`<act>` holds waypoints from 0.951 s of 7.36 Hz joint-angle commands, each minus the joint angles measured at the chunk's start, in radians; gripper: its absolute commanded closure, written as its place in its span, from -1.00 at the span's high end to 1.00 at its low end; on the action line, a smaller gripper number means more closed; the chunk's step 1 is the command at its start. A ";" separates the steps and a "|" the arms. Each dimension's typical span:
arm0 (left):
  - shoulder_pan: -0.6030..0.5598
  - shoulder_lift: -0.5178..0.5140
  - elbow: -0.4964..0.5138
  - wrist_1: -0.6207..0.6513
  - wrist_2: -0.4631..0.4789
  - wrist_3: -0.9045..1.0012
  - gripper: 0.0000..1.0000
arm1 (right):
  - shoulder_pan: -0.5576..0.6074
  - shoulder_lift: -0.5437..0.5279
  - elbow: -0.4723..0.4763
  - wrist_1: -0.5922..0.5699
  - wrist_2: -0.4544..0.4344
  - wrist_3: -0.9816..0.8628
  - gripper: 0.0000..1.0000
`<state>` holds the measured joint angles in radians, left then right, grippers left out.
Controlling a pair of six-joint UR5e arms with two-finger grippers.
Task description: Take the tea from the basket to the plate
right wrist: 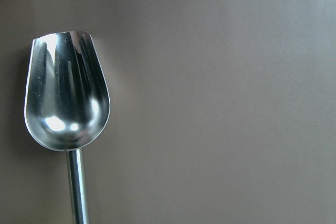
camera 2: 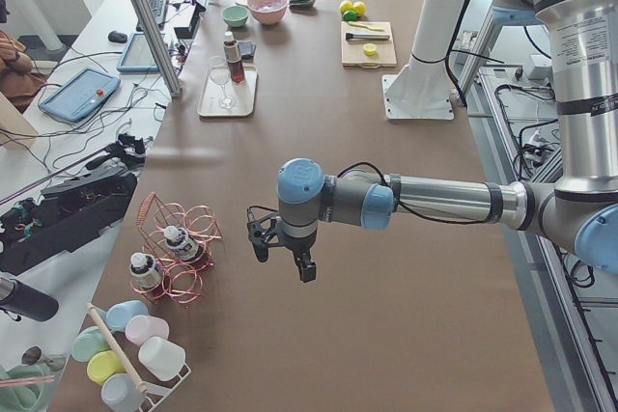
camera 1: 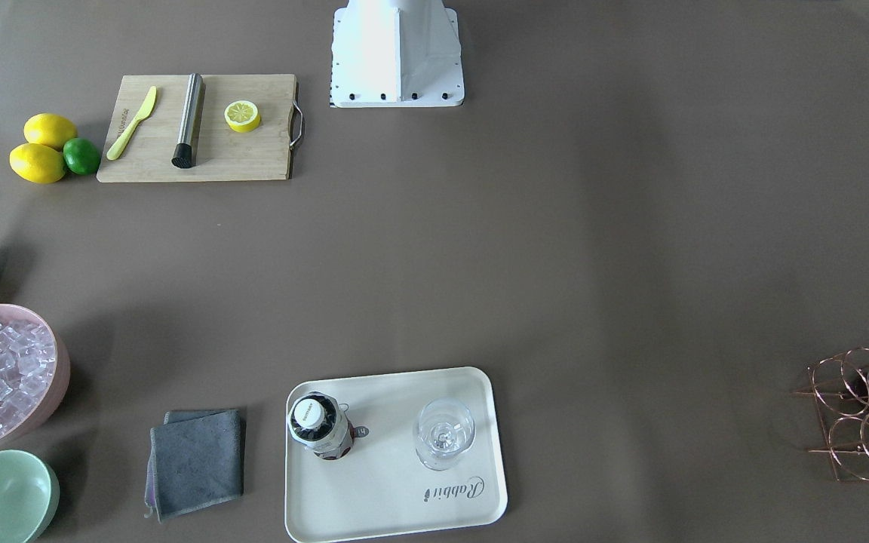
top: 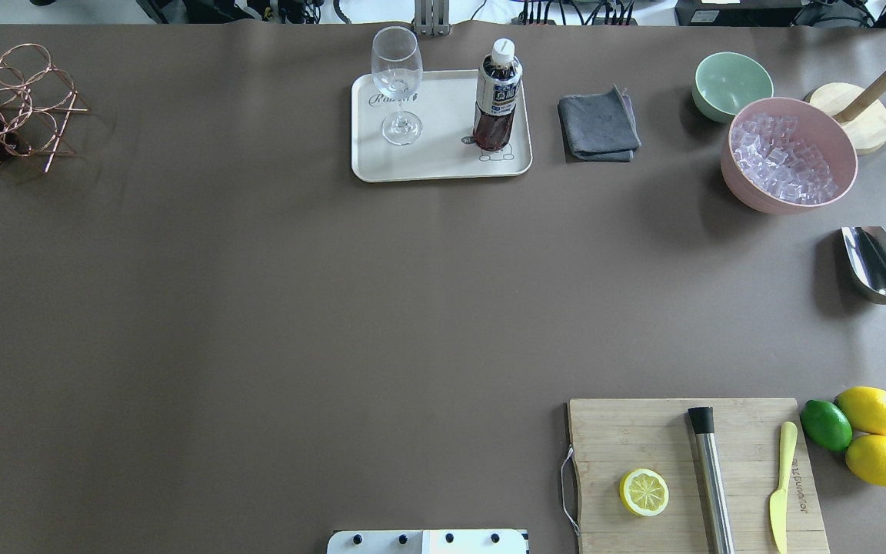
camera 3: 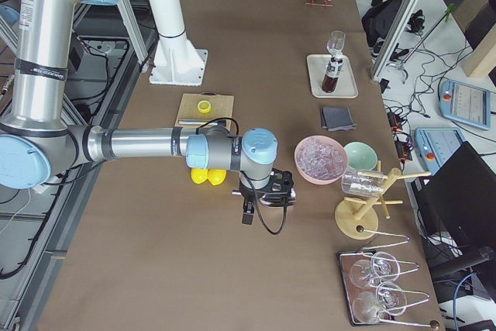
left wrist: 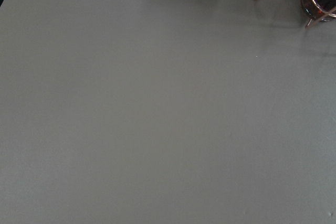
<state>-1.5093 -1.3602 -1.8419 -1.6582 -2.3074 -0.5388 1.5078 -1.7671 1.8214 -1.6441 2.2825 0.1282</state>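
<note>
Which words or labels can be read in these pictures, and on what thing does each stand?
"Rabbit": grey script on the plate.
Label and cap of the tea: print too small to read.
Mark on the cutting board: too small to read.

- You have three bottles (top: 497,96): one on the tray, two in the basket.
- You have one tray (top: 443,165) and one wire basket (top: 16,96).
- One stemmed glass (top: 397,77) stands on the tray.
- You can count two whole lemons (top: 871,410), one half lemon (top: 644,492) and one lime (top: 826,425).
- There are two bowls: one green bowl (top: 731,81) and one pink bowl (top: 751,198). Its ice cubes (top: 785,161) are too many to count.
- One of each: cutting board (top: 627,431), yellow knife (top: 781,485), steel rod (top: 712,485), scoop (top: 877,265), grey cloth (top: 597,127).
- Two robot arms (camera 2: 444,202).
</note>
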 commanded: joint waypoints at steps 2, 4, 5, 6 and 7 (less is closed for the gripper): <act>0.061 -0.005 -0.029 -0.095 -0.061 -0.006 0.94 | 0.043 -0.005 0.004 0.007 0.008 -0.008 0.99; 0.060 0.010 -0.028 -0.097 -0.063 0.009 0.94 | 0.043 -0.003 -0.004 0.007 0.005 -0.009 0.99; 0.061 -0.008 -0.030 -0.094 -0.064 -0.007 0.94 | 0.043 -0.003 -0.001 0.007 0.003 -0.009 0.99; 0.063 -0.002 -0.037 -0.095 -0.107 -0.009 0.94 | 0.043 -0.003 0.001 0.007 0.000 -0.009 0.99; 0.061 -0.016 -0.031 -0.097 -0.104 -0.001 0.94 | 0.043 -0.005 0.001 0.007 0.000 -0.009 1.00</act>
<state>-1.4478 -1.3632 -1.8742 -1.7531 -2.3919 -0.5439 1.5508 -1.7703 1.8209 -1.6367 2.2846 0.1197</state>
